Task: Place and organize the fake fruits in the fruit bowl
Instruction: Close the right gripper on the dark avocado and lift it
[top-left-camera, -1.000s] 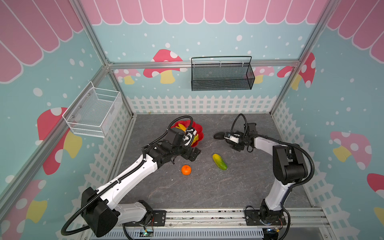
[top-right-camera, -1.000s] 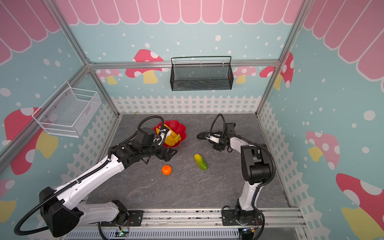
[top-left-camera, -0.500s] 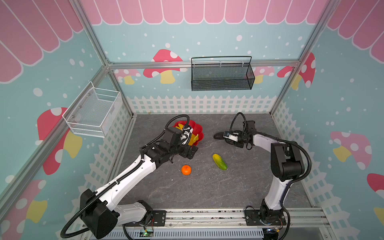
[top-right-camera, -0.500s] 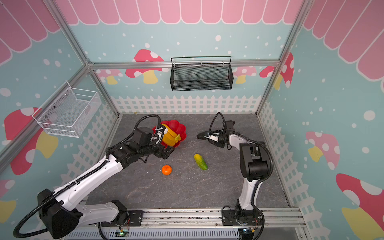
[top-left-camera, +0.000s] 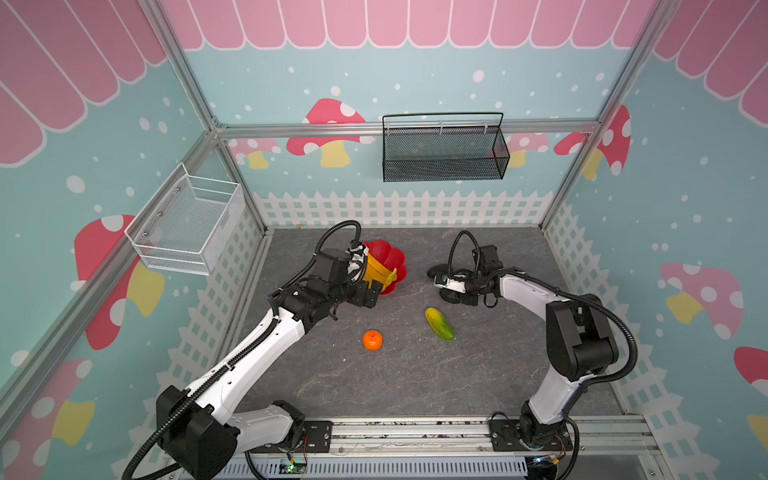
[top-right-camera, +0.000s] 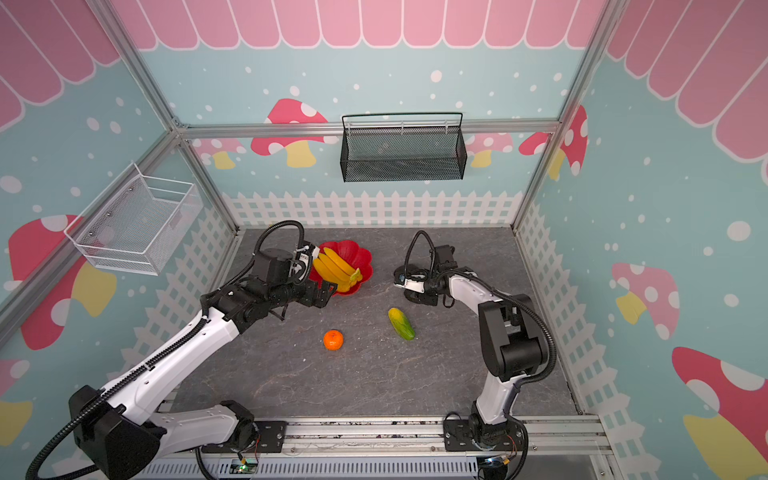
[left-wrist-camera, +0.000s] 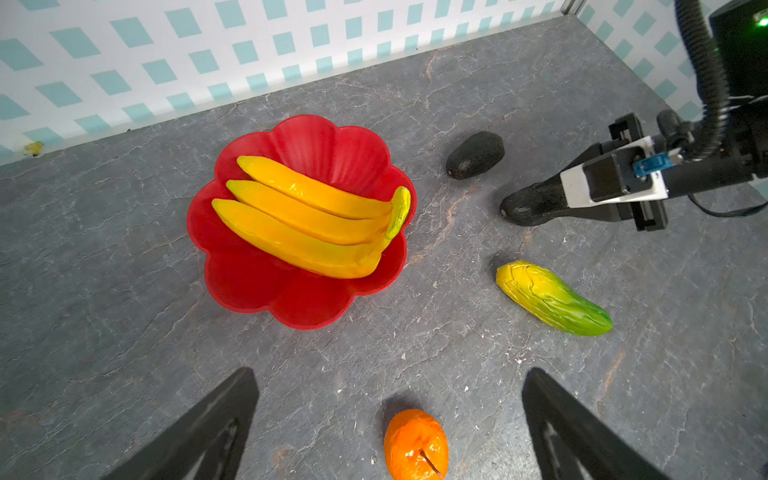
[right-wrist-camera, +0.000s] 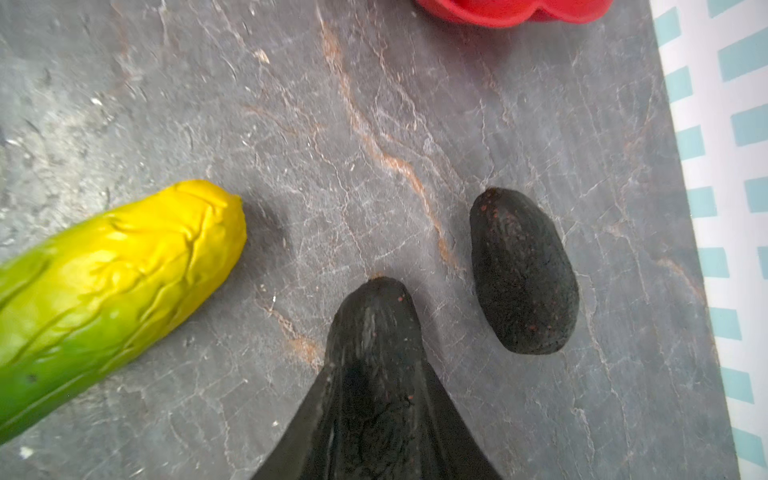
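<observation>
Grey stone-look tabletop (top-left-camera: 415, 382) inside pastel mushroom walls (top-left-camera: 457, 62): in both top views a shallow red petalled plastic bowl (top-left-camera: 397, 259) sits slightly left of centre, holding the yellow banana bunch (top-left-camera: 376, 270). A small round orange (top-left-camera: 372, 340) and an elongated yellow-green fruit (top-left-camera: 439, 324) lie nearer.

Left wrist view: the left gripper (left-wrist-camera: 390, 374) hangs empty by the bowl's near edge, jaws wide apart.

Right wrist view: the right gripper (right-wrist-camera: 374, 365) is clamped on one dark oval avocado (right-wrist-camera: 374, 316). The second dark avocado (right-wrist-camera: 523, 270) lies just beside it, right of the bowl.

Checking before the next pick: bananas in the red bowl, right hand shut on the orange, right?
Not the orange: the right wrist view shows the right hand shut on a dark avocado. The orange lies free on the table. The rest holds.
</observation>
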